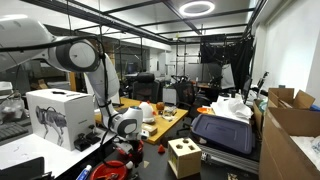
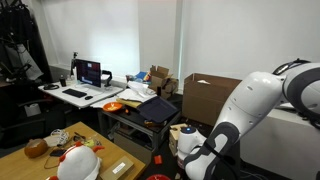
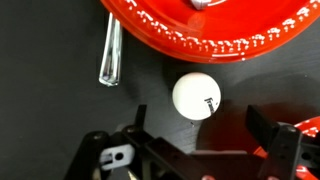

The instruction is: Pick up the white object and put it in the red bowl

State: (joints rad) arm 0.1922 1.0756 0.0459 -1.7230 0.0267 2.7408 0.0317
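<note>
This is a cluttered robotics lab. A robot arm (image 1: 88, 58) stands among a workbench (image 1: 168, 120), cardboard boxes (image 1: 292, 118) and a carton picturing a robot dog (image 1: 57, 115). Behind it are black metal framing (image 1: 140, 35) and a desk (image 2: 72, 96) with a computer screen (image 2: 89, 72).

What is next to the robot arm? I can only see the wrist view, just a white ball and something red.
Observer: A wooden cube with holes stands close to the arm in an exterior view.
Operator: Is there a table?
Observer: Yes, a wooden table just past the arm, with things on it.
Operator: Anything big?
Observer: A brown cardboard box shows in an exterior view, beyond the arm.
</note>
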